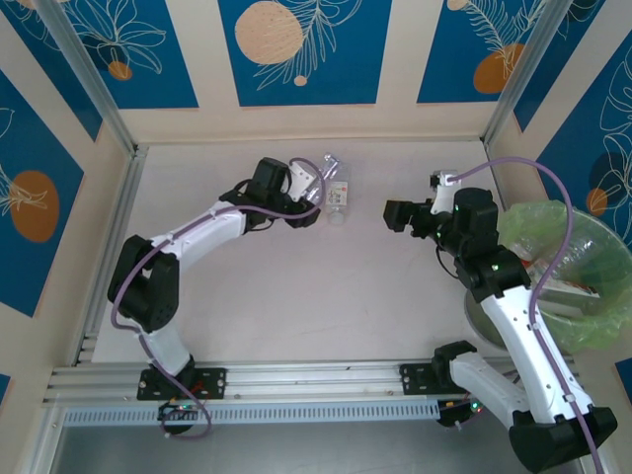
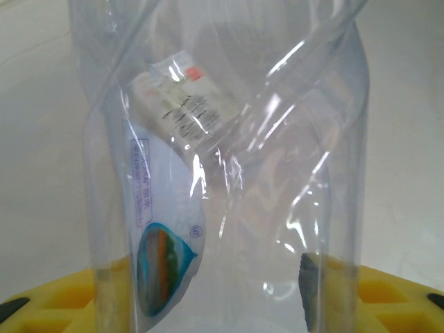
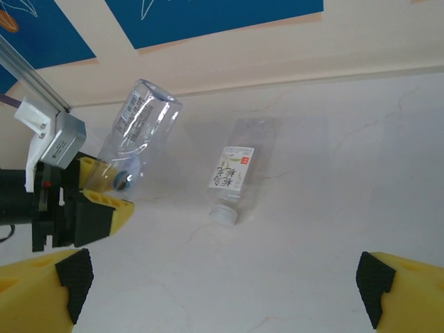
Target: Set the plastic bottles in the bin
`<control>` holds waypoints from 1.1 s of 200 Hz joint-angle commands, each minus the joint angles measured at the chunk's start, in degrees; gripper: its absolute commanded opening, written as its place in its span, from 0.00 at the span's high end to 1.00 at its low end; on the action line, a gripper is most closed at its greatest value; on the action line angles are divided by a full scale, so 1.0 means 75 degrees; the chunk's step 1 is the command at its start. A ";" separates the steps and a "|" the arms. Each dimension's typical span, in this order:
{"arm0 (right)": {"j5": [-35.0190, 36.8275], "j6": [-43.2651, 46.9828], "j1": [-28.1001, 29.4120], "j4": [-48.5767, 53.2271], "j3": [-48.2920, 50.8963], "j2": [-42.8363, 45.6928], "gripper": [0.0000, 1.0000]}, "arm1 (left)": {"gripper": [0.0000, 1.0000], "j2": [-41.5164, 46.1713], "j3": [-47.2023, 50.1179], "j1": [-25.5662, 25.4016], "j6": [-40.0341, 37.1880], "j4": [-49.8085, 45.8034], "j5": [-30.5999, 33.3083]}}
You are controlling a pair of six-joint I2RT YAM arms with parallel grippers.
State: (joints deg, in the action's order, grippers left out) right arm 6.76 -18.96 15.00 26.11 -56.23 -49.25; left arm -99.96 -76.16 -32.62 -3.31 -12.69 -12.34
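From above, the green-bagged bin (image 1: 558, 225) is sitting to the right of the right gripper (image 1: 395, 214), whose right arm (image 1: 513, 316) is bending leftward, jaws standing wide and holding nothing. The left arm (image 1: 212, 229) is stretching far across, its left gripper (image 1: 308, 184) clamping partway closed on a crushed clear bottle (image 3: 142, 125) tilting upward. The left wrist view is bringing out this bottle's blue-edged label. Just beside that gripper's tip, a white-capped bottle (image 3: 234, 173) is lying on the table (image 3: 333, 173)

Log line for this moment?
left pincer shut on clear bottle | right pincer open, empty | white-capped bottle lying on table | bin at right
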 commanded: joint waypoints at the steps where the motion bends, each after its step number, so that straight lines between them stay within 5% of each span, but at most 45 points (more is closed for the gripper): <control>1: -0.0645 -0.0597 0.0044 -0.0256 -0.0344 -0.0169 0.00 | 0.59 0.0363 -0.0016 -0.0245 0.0272 0.0272 -0.0522; 78: -0.3074 -0.1959 0.0044 -0.1340 -0.0620 -0.1180 0.00 | 0.57 0.0594 -0.0064 -0.0735 0.1018 0.0994 -0.2243; 108: -0.2915 -0.2573 0.0072 -0.1834 -0.0706 -0.1572 0.01 | 0.57 0.0632 -0.0073 -0.0964 0.1053 0.1224 -0.2938; 138: -0.1751 -0.3099 0.0120 -0.1468 -0.1003 -0.2010 0.01 | 0.58 0.0707 -0.0039 -0.1245 0.0947 0.1377 -0.3049; 171: -0.2085 -0.3022 0.0120 -0.1541 -0.1159 -0.2241 0.00 | 0.58 0.0773 -0.0054 -0.1402 0.0834 0.1379 -0.2902; 220: -0.1813 -0.3033 0.0248 -0.0827 -0.1444 -0.2375 0.15 | 0.58 0.0650 -0.0308 -0.1555 0.0597 0.1003 -0.2496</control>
State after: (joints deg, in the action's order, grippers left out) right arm -7.84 -41.47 15.99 17.39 -65.14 -67.02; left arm -95.94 -76.16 -43.33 3.38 -4.86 -32.12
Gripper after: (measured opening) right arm 0.868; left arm 0.552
